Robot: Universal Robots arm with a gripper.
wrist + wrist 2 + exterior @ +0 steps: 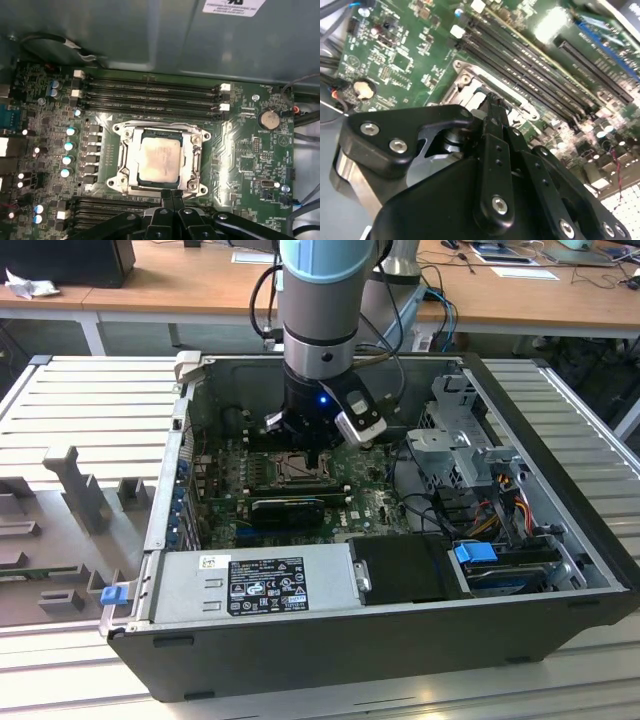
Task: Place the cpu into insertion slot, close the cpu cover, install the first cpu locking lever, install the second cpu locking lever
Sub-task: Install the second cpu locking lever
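One thin, light, fragile cpu (159, 159) sits mid-frame in its slot (159, 186); my pincer (172, 196), fingers together and empty, hovers just beside; edges only.

Arm (318, 300) vertical, jaws together.

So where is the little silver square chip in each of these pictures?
Exterior view: the cpu sits mid-motherboard, just below the gripper.
First wrist view: the cpu lies in the middle, inside the cpu cover, just beyond the gripper.
Second wrist view: the gripper blocks it; I cannot pick it out.
Shared landmark: the round coin battery, in both wrist views.
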